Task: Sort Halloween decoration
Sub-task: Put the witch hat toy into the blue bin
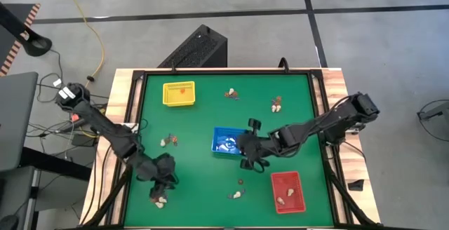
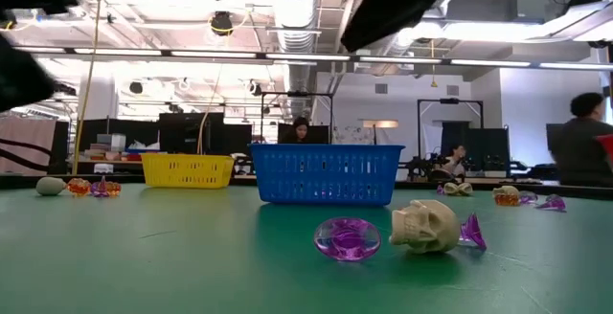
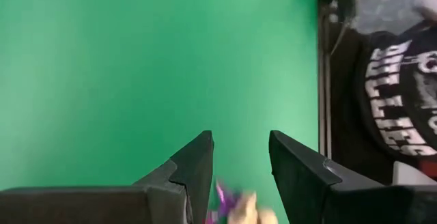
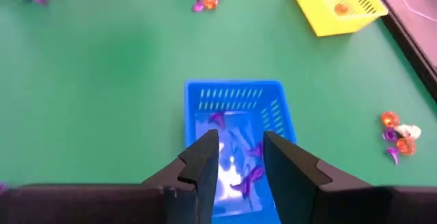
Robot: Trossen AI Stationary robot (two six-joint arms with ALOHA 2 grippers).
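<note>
The small purple and cream trinkets (image 3: pixel 235 210) between the left gripper's dark fingers (image 3: pixel 194 173) are blurry and cut off by the frame edge, so can't say what they are. From overhead, the bits inside the blue plastic basket (image 1: pixel 226 141) and red plastic tray (image 1: pixel 288 191) are too tiny to identify.

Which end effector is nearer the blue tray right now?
Right. The right end effector hangs at the blue tray's edge, above its contents; the left end effector is far off near the table's front-left corner.

Left gripper (image 3: pixel 239 176) open; right gripper (image 4: pixel 240 166) — seemingly open.
</note>
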